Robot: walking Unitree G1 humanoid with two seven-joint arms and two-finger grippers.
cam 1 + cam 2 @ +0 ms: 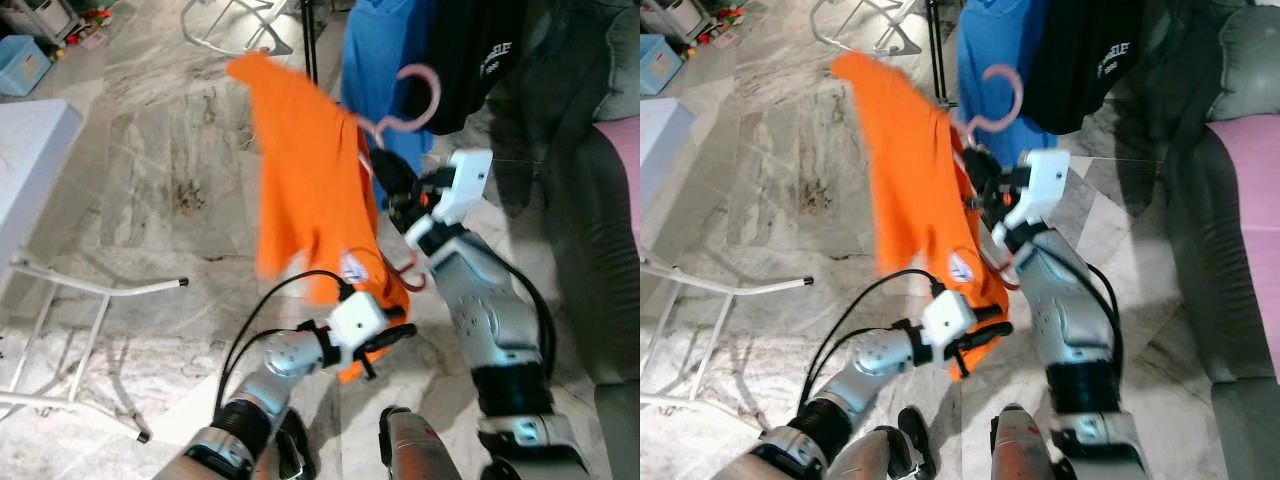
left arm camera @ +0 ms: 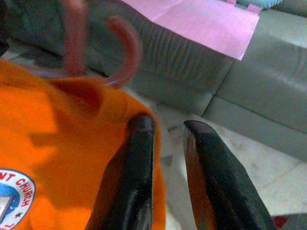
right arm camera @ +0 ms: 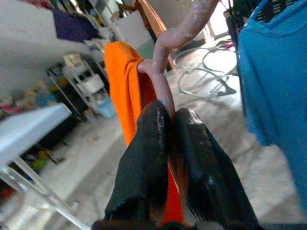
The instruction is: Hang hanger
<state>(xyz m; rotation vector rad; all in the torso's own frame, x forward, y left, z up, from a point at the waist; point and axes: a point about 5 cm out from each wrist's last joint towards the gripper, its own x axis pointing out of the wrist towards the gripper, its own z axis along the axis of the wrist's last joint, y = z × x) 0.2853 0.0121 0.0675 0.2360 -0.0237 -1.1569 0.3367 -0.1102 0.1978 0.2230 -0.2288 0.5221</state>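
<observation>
Near the frame's centre, the right gripper [image 1: 392,172] has its jaws clamped on the pink hanger [image 1: 408,100] carrying an orange shirt [image 1: 310,190]. Lower down, the left gripper [image 1: 395,335] jaws stand narrowly apart at the shirt's shoulder.

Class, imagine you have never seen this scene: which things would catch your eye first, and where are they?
First, the orange T-shirt on a pink hanger, held up at the centre above the marble floor. The right gripper is clamped on the hanger's neck, while the left gripper is at the shirt's shoulder. Behind, a blue shirt and a black garment already hang.
</observation>
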